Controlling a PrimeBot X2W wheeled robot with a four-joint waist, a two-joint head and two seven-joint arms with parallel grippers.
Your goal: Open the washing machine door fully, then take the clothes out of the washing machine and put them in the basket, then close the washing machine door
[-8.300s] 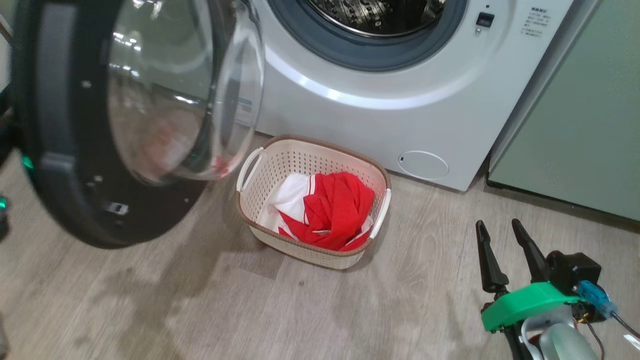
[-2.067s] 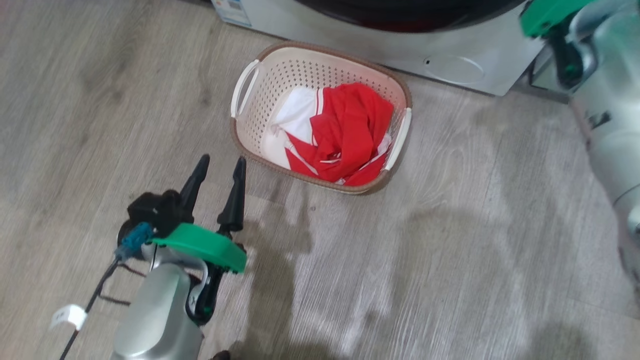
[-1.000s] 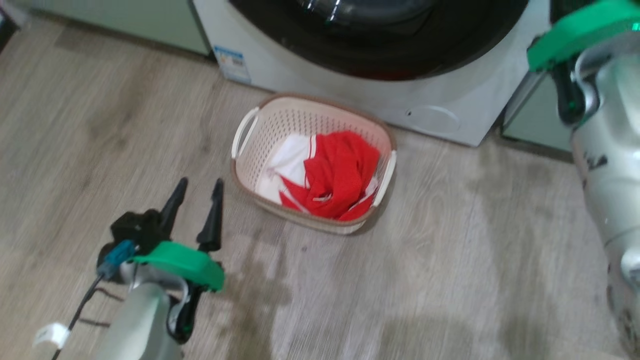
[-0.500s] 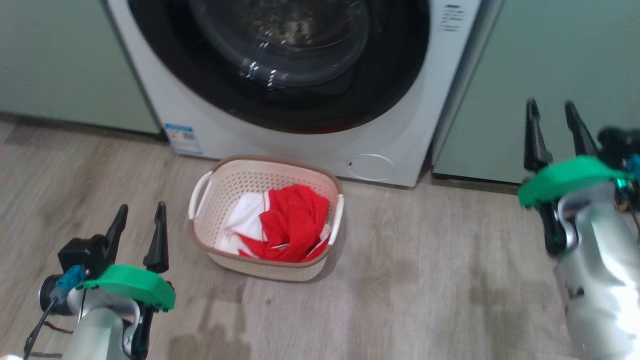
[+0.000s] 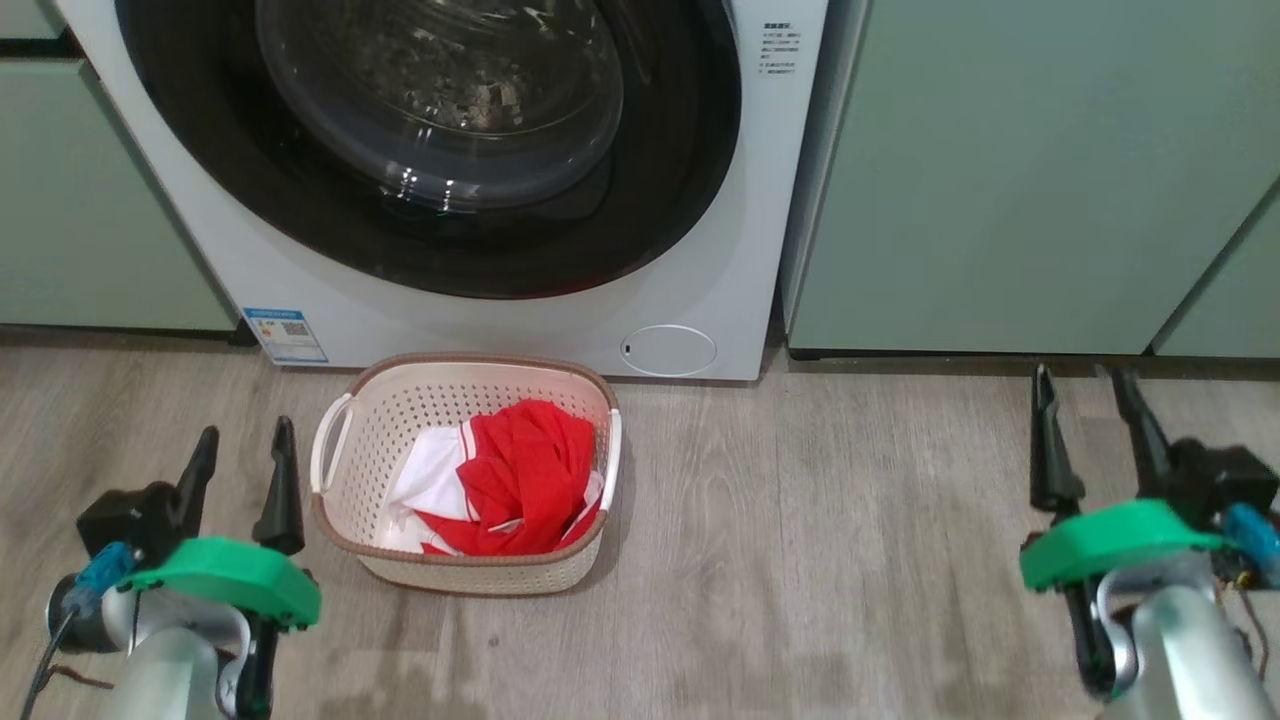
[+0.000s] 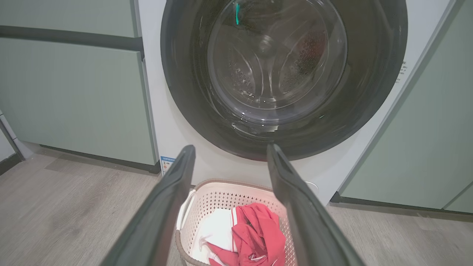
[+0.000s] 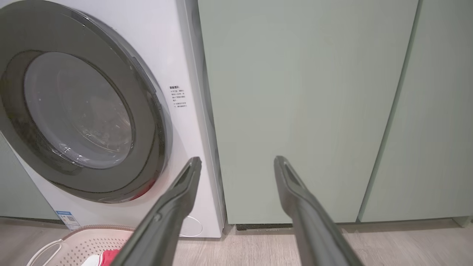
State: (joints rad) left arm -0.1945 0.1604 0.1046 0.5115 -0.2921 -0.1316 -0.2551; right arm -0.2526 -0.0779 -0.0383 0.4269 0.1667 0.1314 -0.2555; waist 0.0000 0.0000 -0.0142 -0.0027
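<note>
The washing machine (image 5: 720,250) stands white between green cabinets, and its door (image 5: 430,140) with the black rim and clear window lies shut against the front. On the floor before it sits the cream basket (image 5: 345,455), holding the red and white clothes (image 5: 510,480). My left gripper (image 5: 245,435) hovers open and empty just left of the basket. At the lower right, over bare floor, my right gripper (image 5: 1085,385) is open and empty too. The left wrist view looks between its fingers (image 6: 170,207) at the door (image 6: 284,74) and the basket (image 6: 221,192). The right wrist view shows the door (image 7: 81,114).
Pale green cabinets (image 5: 1000,170) flank the machine on both sides (image 5: 90,220). A small round white flap (image 5: 668,350) sits low on the washer front, and a blue label sticker (image 5: 284,335) at its lower left. Wood-look floor (image 5: 820,560) spreads between the basket and my right arm.
The head camera has tilted up, bringing the shut door and cabinets into view. My right arm has moved from the upper right to the lower right of the head view with its fingers apart.
</note>
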